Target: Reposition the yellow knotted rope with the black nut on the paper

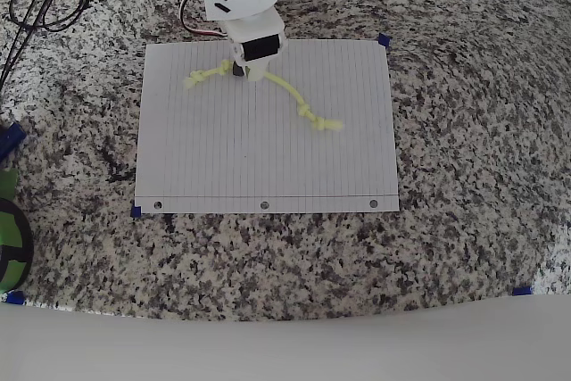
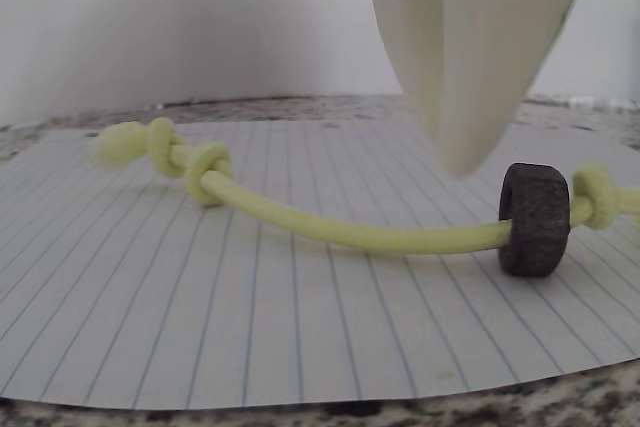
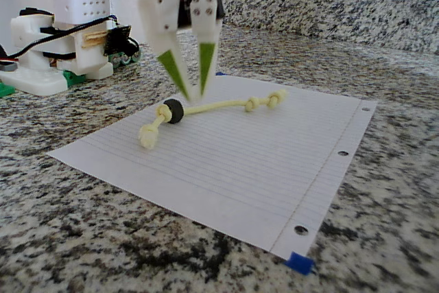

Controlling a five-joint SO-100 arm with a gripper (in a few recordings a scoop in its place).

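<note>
Paper [image 3: 226,169] carries the yellow knotted rope [image 3: 219,106]. Just above its black nut [image 3: 173,111] hangs the tool [image 3: 192,92], fingers slightly apart and empty. Judged a pre-grasp; next it must descend astride the rope.

Bare paper [image 3: 226,169] surrounds the rope [image 3: 212,107]; hand [image 3: 194,92] hovers above.
</note>
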